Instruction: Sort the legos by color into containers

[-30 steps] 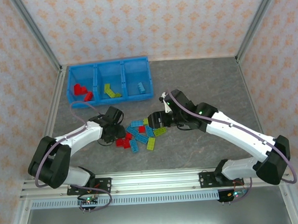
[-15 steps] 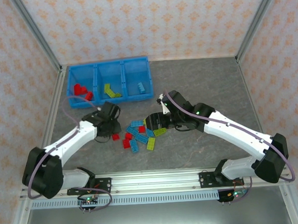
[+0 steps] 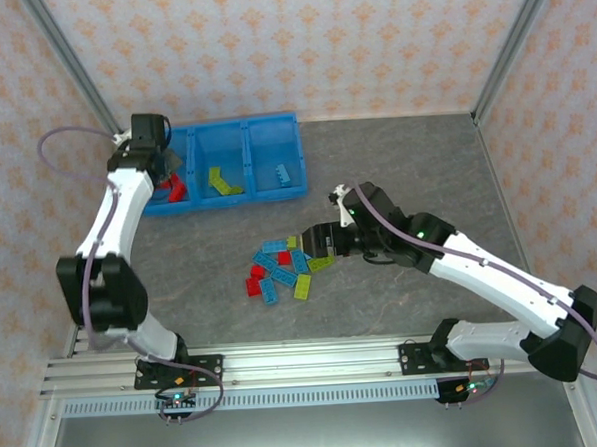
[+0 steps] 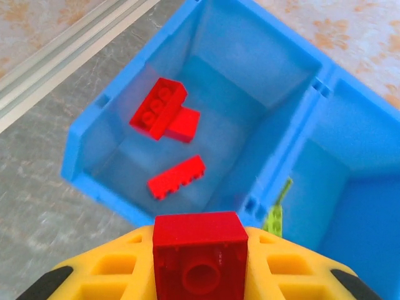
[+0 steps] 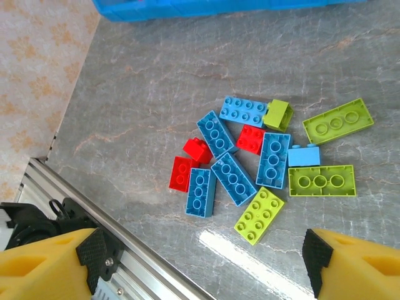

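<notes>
My left gripper [image 3: 156, 151] hangs over the left compartment of the blue bin [image 3: 243, 120], shut on a small red brick [image 4: 200, 253]. Below it in the left wrist view, that compartment [image 4: 81, 156] holds three red bricks [image 4: 159, 110]. The middle compartment has yellow-green bricks [image 3: 220, 180], and the right one holds a light blue brick [image 3: 283, 172]. A loose pile of legos [image 3: 281, 269] lies mid-table. My right gripper [image 3: 315, 242] hovers at the pile's right edge, open, with nothing between its fingers. The right wrist view shows blue bricks [image 5: 232, 178], red bricks [image 5: 252, 139] and yellow-green bricks [image 5: 259, 214].
The metal frame rail [image 5: 119, 250] runs along the table's near edge, close to the pile. Patterned walls and slanted corner posts [image 3: 75, 75] enclose the table. Bare grey table [image 3: 405, 158] lies to the right of the bin.
My left arm has swung from the pile to the back left and now holds a red brick over the left compartment. My right gripper has stayed by the pile.
</notes>
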Robot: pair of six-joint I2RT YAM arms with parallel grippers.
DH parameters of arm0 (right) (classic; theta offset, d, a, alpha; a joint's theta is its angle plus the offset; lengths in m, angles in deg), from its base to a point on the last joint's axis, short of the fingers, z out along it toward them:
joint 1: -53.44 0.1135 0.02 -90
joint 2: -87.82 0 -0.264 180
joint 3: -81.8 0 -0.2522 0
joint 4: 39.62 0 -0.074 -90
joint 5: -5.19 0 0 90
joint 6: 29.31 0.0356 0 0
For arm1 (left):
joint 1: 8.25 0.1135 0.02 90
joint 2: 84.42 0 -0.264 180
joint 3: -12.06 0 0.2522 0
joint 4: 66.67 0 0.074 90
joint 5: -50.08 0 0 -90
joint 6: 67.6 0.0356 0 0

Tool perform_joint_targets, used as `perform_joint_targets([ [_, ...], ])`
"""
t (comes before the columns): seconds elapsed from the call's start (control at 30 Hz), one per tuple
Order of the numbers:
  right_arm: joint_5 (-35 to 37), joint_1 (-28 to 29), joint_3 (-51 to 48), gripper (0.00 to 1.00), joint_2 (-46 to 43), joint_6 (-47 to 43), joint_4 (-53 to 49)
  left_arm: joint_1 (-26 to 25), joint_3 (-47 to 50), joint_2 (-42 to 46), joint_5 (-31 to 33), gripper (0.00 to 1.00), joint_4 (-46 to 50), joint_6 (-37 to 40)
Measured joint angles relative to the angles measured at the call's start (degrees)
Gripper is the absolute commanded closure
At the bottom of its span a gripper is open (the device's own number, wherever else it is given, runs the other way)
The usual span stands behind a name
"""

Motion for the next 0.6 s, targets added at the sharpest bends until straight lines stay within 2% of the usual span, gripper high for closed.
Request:
perform_joint_targets([
  [0.1,1.29,0.00,-1.07,0.15,-2.82,0.42,-0.48,2.27,-7.52,-9.20,-1.68,0.71,1.64,-0.59],
  [0.2,2.91,0.00,-2.67,0.15,-5.35,1.07,-1.42,3.69,-17.20,-18.16,-3.02,0.58,4.44,-0.46],
  [0.27,3.67,0.00,-3.28,0.15,-6.47,1.51,-2.29,4.09,-22.25,-22.14,-3.50,0.50,5.97,-0.26],
  [0.33,4.46,0.00,-3.65,0.15,-7.15,2.03,-2.84,4.35,-25.70,-24.15,-4.04,0.47,7.78,-0.07],
  [0.47,5.99,0.00,-5.09,0.15,-7.74,2.82,-2.69,4.26,-26.49,-22.32,-5.73,0.48,9.49,-0.04],
  [0.53,7.02,0.00,-6.51,0.15,-7.61,3.19,-2.10,3.39,-19.65,-16.44,-6.60,0.49,7.54,-0.20],
  [0.6,8.59,0.00,-7.58,0.14,-6.56,3.39,-1.86,0.85,-8.87,-6.78,-7.34,0.51,5.64,-0.28],
])
